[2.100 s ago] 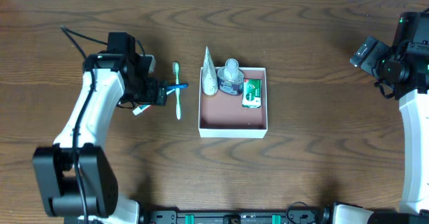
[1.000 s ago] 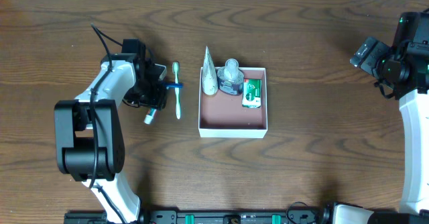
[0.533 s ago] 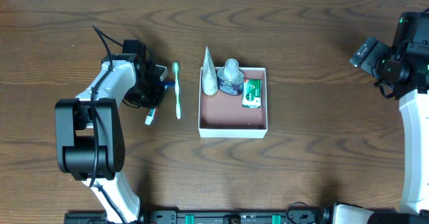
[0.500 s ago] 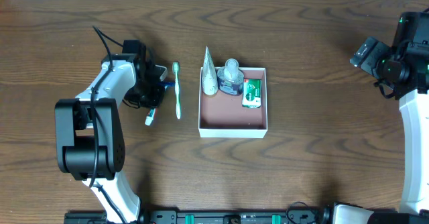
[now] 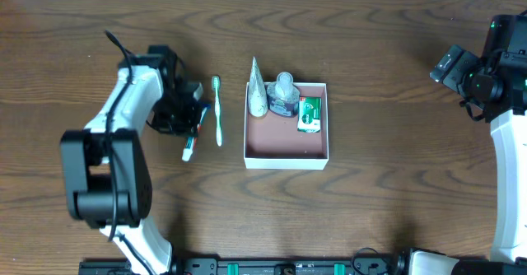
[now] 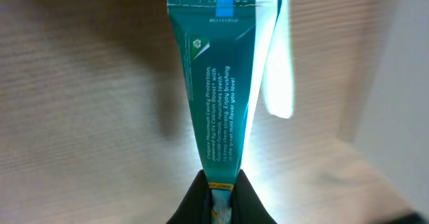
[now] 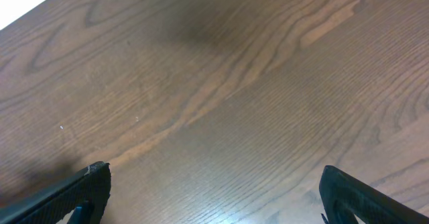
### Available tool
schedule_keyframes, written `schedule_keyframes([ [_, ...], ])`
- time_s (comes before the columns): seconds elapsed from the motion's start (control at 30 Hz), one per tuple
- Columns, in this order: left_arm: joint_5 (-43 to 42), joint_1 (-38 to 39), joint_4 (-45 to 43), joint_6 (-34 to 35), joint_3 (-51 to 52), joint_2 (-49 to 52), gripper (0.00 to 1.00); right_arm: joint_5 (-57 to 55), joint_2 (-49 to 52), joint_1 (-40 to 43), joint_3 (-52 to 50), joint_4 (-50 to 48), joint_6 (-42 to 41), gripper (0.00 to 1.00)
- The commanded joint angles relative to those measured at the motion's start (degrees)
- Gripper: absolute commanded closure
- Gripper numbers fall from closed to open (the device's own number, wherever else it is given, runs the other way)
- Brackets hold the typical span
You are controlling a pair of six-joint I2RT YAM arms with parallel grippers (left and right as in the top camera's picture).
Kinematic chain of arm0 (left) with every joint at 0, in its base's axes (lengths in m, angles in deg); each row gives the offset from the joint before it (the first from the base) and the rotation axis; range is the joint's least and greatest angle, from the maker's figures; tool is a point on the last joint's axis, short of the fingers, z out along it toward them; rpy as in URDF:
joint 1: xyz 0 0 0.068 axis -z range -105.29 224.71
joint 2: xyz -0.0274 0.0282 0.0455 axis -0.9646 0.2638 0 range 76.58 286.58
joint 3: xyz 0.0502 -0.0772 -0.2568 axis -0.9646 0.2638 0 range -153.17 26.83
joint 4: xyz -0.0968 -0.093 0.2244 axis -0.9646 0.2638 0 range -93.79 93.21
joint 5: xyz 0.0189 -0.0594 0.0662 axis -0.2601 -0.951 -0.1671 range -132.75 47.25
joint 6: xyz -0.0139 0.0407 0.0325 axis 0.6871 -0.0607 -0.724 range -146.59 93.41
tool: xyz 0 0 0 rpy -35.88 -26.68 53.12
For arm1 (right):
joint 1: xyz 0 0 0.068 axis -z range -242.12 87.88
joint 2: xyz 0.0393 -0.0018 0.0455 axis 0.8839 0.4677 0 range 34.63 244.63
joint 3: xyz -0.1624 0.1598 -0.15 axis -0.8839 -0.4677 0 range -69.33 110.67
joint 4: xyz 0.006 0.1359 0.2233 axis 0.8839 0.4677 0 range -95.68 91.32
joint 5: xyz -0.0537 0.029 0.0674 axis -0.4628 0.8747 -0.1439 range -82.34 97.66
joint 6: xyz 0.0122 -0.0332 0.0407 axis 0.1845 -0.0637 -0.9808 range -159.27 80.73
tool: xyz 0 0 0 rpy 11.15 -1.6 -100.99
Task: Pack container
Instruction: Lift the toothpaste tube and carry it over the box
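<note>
My left gripper is shut on the lower end of a teal toothpaste tube, whose crimped end points away from the camera. From overhead, the left gripper sits left of a green toothbrush, with the tube's white and red end sticking out below it. The container, a white-walled box with a reddish floor, lies at the table's middle. My right gripper stands open over bare wood, far right in the overhead view.
The back of the container holds a white conical tube, a clear bottle and a green packet. A pale blur of the toothbrush shows right of the tube in the left wrist view.
My left gripper has closed on the toothpaste tube and its arm has shifted a little; the tube's white end has slid slightly down and right. The right arm has not moved.
</note>
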Motion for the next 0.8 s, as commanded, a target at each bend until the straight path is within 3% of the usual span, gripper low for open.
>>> schedule_keyframes([
  [0.0,-10.6,0.0,3.4,0.4,-5.3,-6.4,0.94,-1.0,0.0,0.3,0.1,0.0,0.6,0.01],
  [0.17,-16.7,1.9,5.3,0.4,-6.9,-13.7,0.94,-1.0,0.0,0.3,0.1,0.0,0.6,0.01],
  [0.37,-17.9,9.5,4.0,0.0,-6.9,-20.1,0.93,-1.0,0.0,0.3,0.1,0.0,0.6,0.01],
  [0.6,-17.5,21.6,0.2,-19.3,-6.3,-20.4,0.93,-1.0,0.0,0.3,0.1,0.0,0.6,0.01],
  [0.77,-9.2,28.1,-3.4,-29.2,-5.5,-19.4,0.93,-1.0,0.0,0.3,0.1,0.0,0.6,0.01],
])
